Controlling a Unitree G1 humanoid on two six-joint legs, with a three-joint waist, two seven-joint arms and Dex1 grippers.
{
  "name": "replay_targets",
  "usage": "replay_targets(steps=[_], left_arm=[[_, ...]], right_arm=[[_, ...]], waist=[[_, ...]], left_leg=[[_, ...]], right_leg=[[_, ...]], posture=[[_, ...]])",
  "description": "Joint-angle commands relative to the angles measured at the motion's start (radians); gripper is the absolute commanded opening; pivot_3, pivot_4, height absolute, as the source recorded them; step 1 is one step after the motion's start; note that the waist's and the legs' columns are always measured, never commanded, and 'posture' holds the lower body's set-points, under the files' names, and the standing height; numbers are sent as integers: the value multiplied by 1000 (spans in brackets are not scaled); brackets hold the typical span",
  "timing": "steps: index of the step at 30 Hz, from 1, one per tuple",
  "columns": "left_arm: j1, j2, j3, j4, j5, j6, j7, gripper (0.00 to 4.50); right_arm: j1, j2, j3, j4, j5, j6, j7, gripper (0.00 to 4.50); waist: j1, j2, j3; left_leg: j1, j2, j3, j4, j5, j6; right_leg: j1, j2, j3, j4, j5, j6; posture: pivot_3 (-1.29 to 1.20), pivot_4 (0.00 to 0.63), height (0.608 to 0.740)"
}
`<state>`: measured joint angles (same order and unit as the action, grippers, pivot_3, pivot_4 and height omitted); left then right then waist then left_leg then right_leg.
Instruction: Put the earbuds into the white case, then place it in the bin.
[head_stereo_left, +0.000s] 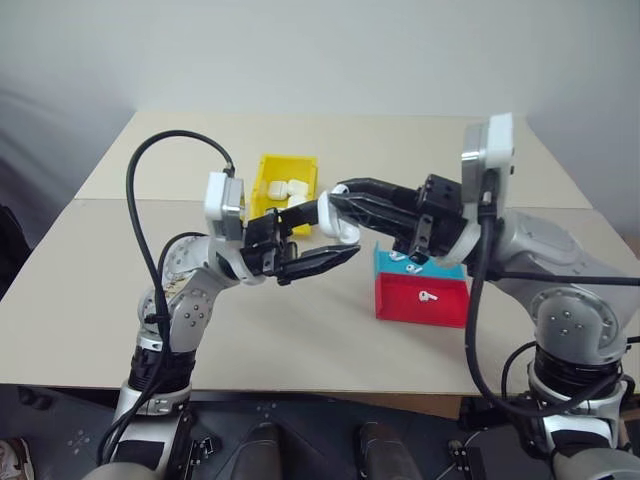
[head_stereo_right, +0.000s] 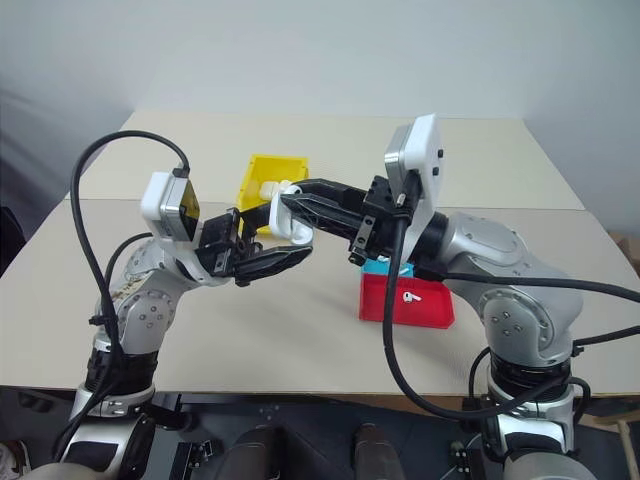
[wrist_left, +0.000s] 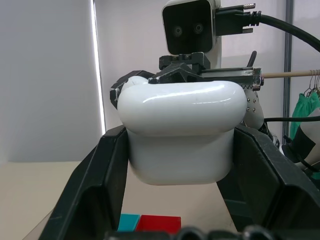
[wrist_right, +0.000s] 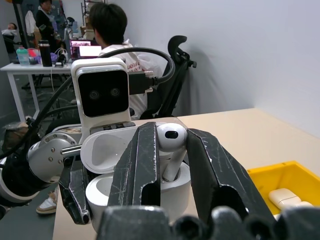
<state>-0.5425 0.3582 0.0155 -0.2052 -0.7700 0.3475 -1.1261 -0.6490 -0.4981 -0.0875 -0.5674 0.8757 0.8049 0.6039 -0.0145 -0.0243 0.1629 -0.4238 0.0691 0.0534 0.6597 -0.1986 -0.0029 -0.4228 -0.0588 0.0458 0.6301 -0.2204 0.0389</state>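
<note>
My left pincer is clamped around the white case, its two black matte fingers pressing the glossy rounded body from either side, holding it up above the surface. The case's hinged lid stands open, showing a smooth white hollow inside. My right pincer is pinched on one of the earbuds, a tiny glossy white bud with a dark oval grille at its head and a short stem pointing down into the case's opening; its scuffed black fingers sit tight against the bud on both sides. I cannot tell whether the stem is seated in its socket.

Beyond the case, farther back on the pale, matte surface, sits the bin, bright yellow plastic with upright walls, holding other white cases. Just under my right arm a shallow red tray holds another earbud, with a teal tray touching its far edge.

In the right wrist view a person sits at a desk in the background. I can read no writing.
</note>
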Motion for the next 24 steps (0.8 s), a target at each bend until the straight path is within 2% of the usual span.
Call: replay_targets(steps=[1,2,4,7,9,21,24], left_arm=[[-16,0,18,-31,-15,-20,-3,2801],[-19,0,20,-27,-12,-23,-2,2801],[-23,1,22,-19,-7,-28,-1,2801],[-25,2,26,-12,0,-31,-3,2801],[-26,2,28,-9,5,-34,-4,2801],[-8,-7,19,-16,14,-46,11,2801],[1,-11,20,-20,50,-58,63,2801]], right_arm=[[21,-28,12,-10,-8,-13,20,621],[27,-37,11,-12,-6,-15,30,1338],[36,-54,7,-13,4,-17,49,1801],[43,-77,-2,-13,14,-26,72,2836],[39,-87,-5,-8,17,-33,79,3370],[-9,-125,-52,50,30,-45,87,3370],[-18,-169,-64,92,-4,-48,97,3370]], waist=[[0,0,0],[0,0,0],[0,0,0],[0,0,0],[-1,0,0],[0,0,0],[0,0,0]], left_leg=[[0,0,0,0,0,0],[0,0,0,0,0,0],[0,0,0,0,0,0],[0,0,0,0,0,0],[0,0,0,0,0,0],[0,0,0,0,0,0],[0,0,0,0,0,0]], right_leg=[[0,0,0,0,0,0],[0,0,0,0,0,0],[0,0,0,0,0,0],[0,0,0,0,0,0],[0,0,0,0,-1,1],[0,0,0,0,-2,2],[0,0,0,-1,-1,2]], posture=[[0,150,740],[0,150,740],[0,150,740],[0,150,740],[0,150,740],[0,150,740],[0,150,740]])
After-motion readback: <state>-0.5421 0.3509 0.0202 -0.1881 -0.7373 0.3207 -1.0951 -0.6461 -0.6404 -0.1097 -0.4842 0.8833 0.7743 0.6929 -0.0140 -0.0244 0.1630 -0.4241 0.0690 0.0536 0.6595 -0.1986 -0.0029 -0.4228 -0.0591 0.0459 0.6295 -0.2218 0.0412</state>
